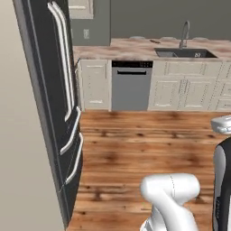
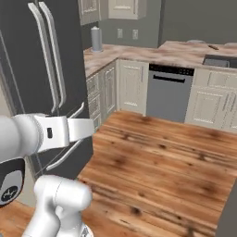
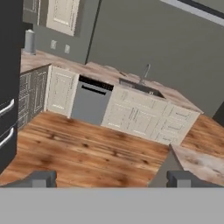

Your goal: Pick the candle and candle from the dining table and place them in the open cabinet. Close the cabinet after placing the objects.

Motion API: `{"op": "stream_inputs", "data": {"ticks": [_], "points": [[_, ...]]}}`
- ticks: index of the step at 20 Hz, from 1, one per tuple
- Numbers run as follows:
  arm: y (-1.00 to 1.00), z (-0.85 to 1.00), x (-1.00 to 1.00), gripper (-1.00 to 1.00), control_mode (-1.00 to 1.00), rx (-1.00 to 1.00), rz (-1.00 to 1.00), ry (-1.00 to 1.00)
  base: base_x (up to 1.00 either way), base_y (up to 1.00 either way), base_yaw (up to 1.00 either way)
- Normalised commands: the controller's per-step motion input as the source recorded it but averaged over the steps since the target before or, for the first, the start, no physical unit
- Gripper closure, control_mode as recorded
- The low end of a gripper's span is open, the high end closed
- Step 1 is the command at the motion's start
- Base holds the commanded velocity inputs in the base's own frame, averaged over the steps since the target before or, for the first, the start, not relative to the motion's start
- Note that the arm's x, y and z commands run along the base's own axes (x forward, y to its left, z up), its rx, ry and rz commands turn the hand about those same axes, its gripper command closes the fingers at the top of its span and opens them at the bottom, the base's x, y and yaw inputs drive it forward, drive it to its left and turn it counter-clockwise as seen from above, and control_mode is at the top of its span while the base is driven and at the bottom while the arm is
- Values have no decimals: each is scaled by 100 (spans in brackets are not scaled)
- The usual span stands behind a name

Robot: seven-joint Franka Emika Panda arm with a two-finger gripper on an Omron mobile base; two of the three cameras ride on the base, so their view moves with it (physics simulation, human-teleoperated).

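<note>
Open gripper [image 3: 111, 179]; no legible writing anywhere

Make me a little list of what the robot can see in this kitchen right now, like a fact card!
room: a kitchen with a wooden floor
big dark thing: a black fridge with long silver handles, on the left
counter: pink-brown stone top with a dark sink and a curved grey tap
under the counter: a grey dishwasher between cream cupboard doors
on the corner of the counter: a grey cylinder, too small to name
gripper: open, holding nothing, pointing across the floor
candles: can't tell from here
</note>
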Motion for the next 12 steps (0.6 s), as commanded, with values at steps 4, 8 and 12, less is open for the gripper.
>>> {"op": "stream_inputs", "data": {"ticks": [4, 8, 12], "points": [[0, 0, 0, -100, 100, 0, 0, 0, 73, -100, 8], [0, 0, 0, -100, 100, 0, 0, 0, 97, -51, 3], [0, 0, 0, -100, 100, 0, 0, 0, 100, 0, 1]]}}
